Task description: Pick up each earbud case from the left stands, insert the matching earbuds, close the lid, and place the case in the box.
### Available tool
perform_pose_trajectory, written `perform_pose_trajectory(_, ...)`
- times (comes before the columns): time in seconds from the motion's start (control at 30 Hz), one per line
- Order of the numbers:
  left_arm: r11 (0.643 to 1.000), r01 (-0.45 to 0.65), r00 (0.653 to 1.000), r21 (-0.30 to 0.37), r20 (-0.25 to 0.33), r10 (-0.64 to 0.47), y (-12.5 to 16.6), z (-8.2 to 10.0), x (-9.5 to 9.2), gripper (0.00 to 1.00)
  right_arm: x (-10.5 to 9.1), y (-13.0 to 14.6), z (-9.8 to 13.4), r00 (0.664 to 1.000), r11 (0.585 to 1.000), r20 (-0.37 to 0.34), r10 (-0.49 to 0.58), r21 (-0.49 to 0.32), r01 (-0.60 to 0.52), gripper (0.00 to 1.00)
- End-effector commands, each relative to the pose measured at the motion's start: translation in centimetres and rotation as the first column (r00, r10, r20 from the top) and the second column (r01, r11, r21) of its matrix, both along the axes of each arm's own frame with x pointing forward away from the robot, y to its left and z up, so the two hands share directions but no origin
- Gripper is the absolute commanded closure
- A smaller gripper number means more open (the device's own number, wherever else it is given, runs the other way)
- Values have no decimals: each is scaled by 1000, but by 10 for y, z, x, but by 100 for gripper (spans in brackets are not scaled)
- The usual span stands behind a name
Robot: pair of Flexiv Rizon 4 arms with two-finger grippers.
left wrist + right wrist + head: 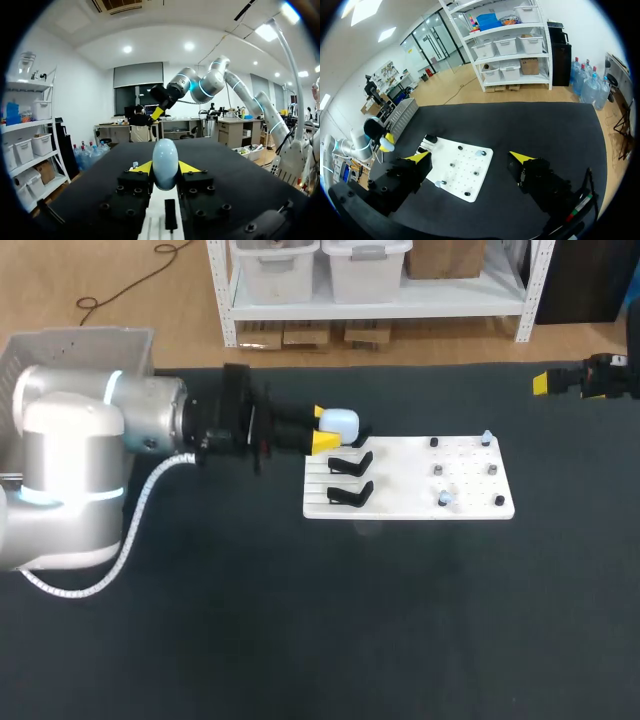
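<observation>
Left jaws are clamped on the case [340, 423]. It's a smooth, glossy little egg in pale blue-white, pinched from both sides by my wedge-shaped yellow tips [141, 167]. It's at the far left corner of the board [465, 485], right over the row of stands [350, 492]. Honestly can't tell if it's touching one of them.

The board is a flat white rectangle. Its left strip is grooved and the rest is dotted with small holes. The stands are black curved hook shapes sitting on the grooved part. Short dark pegs [438, 471] stick up on the holed part, and two tiny pale earbuds [445, 499] sit among them, too small to make out much.

Right jaws are spread wide with nothing in them, tips [520, 157] well apart, out at the far right edge of the surface [400, 620] and well away from the board.

The surface is dark and matte, kind of cloth-looking. The box [80, 345] is a light grey plastic crate with slatted walls, at the far left corner behind my left arm [70, 475].
</observation>
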State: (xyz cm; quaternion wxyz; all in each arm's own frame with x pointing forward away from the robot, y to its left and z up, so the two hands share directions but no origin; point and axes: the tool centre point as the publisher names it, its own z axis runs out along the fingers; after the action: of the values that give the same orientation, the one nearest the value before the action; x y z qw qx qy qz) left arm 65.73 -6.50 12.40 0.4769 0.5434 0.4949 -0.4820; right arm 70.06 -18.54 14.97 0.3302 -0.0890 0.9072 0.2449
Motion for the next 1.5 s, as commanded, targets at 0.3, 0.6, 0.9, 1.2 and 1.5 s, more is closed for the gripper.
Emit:
perform_pose_trajectory(0.3,999,-22,1000,-41,-20,21,-10,-7,-21,100,-26,33,13,992,992,14,122,-43,-121,0)
perform_pose_trajectory(0.6,999,-3,1000,-48,-13,3,-9,-8,-11,100,-52,89,18,965,955,-5,263,-144,-261,0)
perform_pose_trajectory(0.9,998,33,999,-57,-42,-35,-12,-13,-4,100,-61,129,7,946,926,-53,319,-197,-323,0)
perform_pose_trajectory(1.2,997,41,998,-68,-46,-44,-12,-17,1,100,-68,161,8,936,903,-67,345,-249,-350,0)
perform_pose_trajectory(1.5,997,39,999,-74,-26,-41,-12,-18,1,100,-82,183,9,931,900,-76,357,-240,-364,0)
